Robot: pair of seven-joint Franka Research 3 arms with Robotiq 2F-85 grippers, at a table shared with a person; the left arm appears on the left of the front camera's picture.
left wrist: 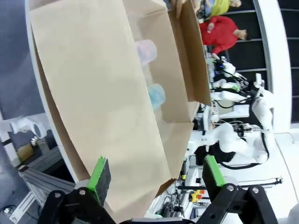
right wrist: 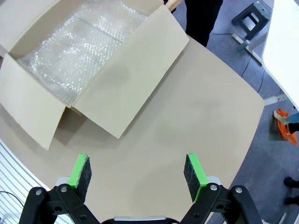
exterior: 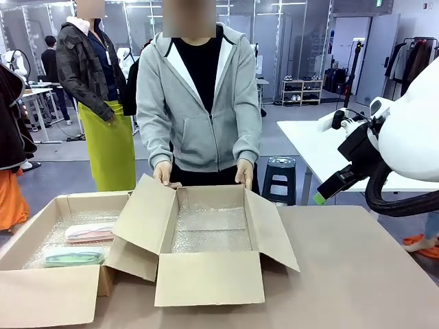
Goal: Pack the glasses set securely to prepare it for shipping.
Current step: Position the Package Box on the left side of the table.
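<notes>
The glasses set lies in the left cardboard box [exterior: 41, 291] on bubble wrap: the pale pink case [exterior: 89, 233] farther back, the pale green case [exterior: 74, 257] nearer. The left wrist view shows the pink case [left wrist: 145, 50] and the green case [left wrist: 156, 95] inside that box, beyond a wide flap. My left gripper [left wrist: 156, 175] hangs open over the flap, holding nothing. My right gripper [right wrist: 138, 170] is open above bare table, well right of the boxes, and its green tip [exterior: 319, 198] shows at the right.
A second open box [exterior: 209, 277] lined with bubble wrap [exterior: 209, 229] stands mid-table. The person's hands [exterior: 162, 174] hold its far flaps. The tabletop [exterior: 357, 274] right of it is bare. Another white table [exterior: 322, 147] stands behind.
</notes>
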